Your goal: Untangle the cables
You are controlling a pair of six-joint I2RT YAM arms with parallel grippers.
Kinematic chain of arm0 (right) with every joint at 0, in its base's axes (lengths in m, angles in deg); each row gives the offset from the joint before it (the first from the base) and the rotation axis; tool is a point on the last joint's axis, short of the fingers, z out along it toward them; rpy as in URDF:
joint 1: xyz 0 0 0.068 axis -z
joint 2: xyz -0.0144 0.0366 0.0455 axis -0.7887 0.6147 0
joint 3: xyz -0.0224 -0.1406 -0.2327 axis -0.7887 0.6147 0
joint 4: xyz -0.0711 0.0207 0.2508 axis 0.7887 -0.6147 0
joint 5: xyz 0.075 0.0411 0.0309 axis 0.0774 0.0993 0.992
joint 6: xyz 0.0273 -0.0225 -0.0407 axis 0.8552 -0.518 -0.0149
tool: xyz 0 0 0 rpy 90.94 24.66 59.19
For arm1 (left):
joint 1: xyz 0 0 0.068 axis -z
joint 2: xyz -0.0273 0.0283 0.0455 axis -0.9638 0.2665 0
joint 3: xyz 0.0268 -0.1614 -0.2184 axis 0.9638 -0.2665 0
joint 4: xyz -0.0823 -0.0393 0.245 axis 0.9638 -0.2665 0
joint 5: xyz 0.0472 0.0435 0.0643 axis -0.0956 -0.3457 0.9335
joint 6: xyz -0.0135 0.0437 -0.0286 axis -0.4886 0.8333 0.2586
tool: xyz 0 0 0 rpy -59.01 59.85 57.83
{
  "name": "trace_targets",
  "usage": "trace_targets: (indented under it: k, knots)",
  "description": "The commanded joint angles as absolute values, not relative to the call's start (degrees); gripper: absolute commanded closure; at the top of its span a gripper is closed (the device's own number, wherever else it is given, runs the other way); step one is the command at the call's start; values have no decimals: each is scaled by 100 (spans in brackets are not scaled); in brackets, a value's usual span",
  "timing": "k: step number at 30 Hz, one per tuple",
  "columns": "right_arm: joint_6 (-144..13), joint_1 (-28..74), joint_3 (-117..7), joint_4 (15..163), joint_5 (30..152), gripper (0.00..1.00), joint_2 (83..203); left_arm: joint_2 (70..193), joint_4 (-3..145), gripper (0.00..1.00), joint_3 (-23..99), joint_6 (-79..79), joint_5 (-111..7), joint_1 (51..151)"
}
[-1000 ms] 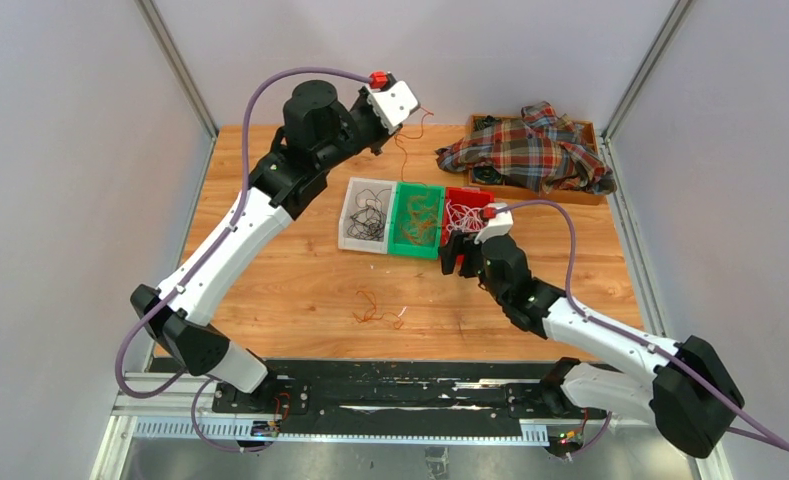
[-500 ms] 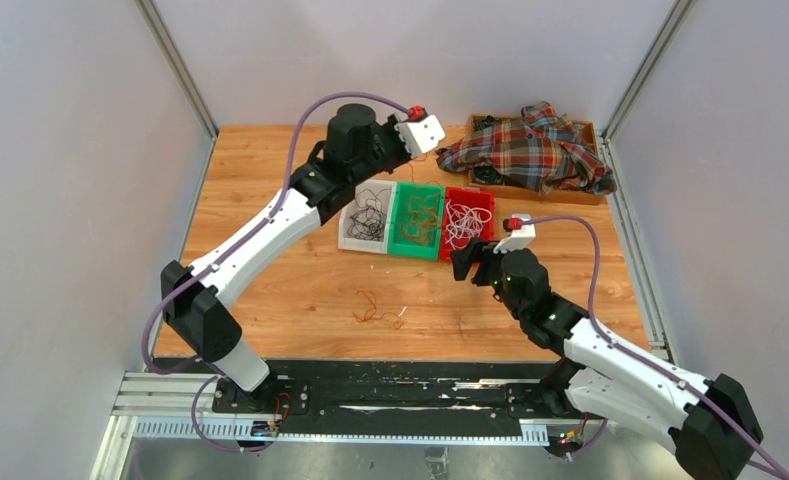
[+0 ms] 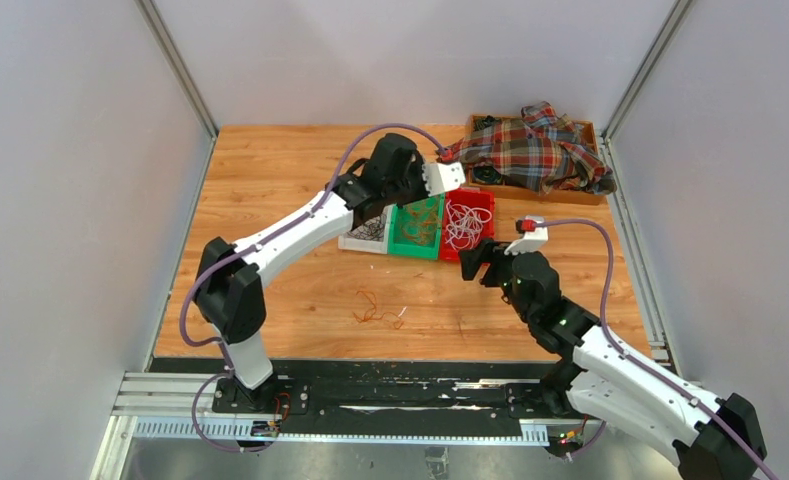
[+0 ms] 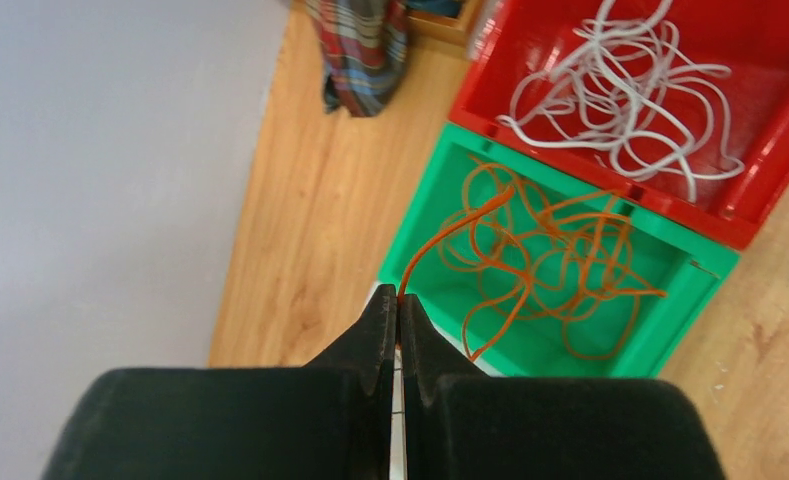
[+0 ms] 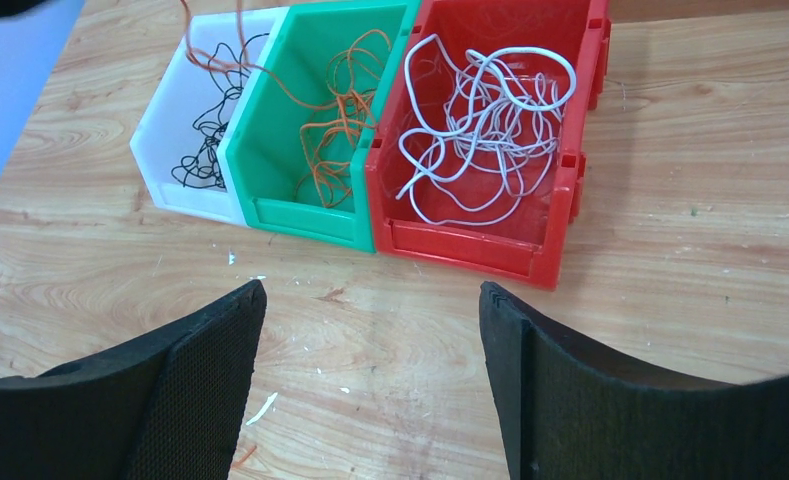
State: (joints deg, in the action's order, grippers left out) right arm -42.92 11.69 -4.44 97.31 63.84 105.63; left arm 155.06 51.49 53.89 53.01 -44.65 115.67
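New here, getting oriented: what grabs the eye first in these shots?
The left gripper pinches an orange cable trailing into the green bin mid-table. Beside it, white cables lie in a red bin; the right gripper hovers open before them. A plaid shirt lies far right.

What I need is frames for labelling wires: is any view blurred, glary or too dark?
Top external: even light, no glare, but the loose cables are barely resolved. Left wrist: orange cable sharp, fingers featureless black. Right wrist: crisp, white cables easy to trace.
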Motion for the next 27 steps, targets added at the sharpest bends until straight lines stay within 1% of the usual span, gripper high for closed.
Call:
trace_targets:
  k: [1, 4, 15, 27]
  knots:
    - [-4119, 1278, -340, 9509, 6249, 23, 10367, 15845, 4752, 100, 5595, 5219, -4433, 11702]
    - [-4092, 1307, -285, 9415, 6213, 23, 10264, 16138, 4614, 100, 5764, 5092, -4403, 11750]
    - [-4155, 1422, -206, 9167, 6226, 23, 9931, 17195, 5098, 100, 5962, 4971, -4069, 11762]
    - [-4153, 1454, -239, 9048, 6375, 24, 9774, 17467, 5592, 100, 5580, 5037, -3996, 11471]
